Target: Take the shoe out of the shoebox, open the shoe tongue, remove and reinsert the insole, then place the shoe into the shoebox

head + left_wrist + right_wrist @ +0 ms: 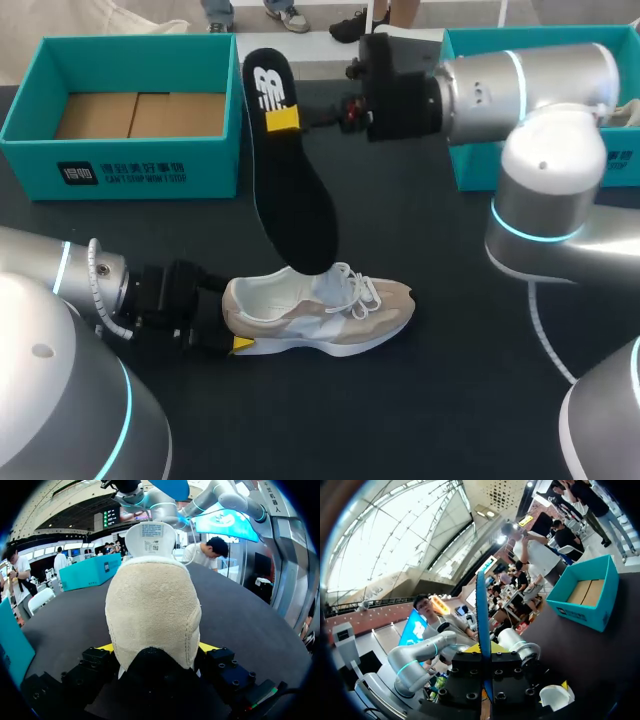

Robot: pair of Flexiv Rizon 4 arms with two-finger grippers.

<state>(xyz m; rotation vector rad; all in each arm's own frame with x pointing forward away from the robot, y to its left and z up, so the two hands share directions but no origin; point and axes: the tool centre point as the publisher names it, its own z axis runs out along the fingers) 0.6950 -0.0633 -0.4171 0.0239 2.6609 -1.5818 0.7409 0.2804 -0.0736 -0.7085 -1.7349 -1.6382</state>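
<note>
The right gripper (pixel 284 121) is clamped on the black insole (pixel 295 195) near its heel end. It holds the insole up on a slant above the table (pixel 450 400), with the toe end still in the air well above the shoe (pixel 325 310). From that arm's wrist the insole (pixel 481 605) shows edge-on, pinched between the fingers. The left gripper (pixel 230 320) has the shoe by its heel, squeezed from both sides. In its own wrist view the shoe (pixel 152 615) fills the space between the yellow tips. The shoe stands upright, toe pointing to the robot's right. The open teal shoebox (pixel 215 165) sits at the far left, well apart from the shoe. A second teal box (pixel 470 165) stands at the far right.
</note>
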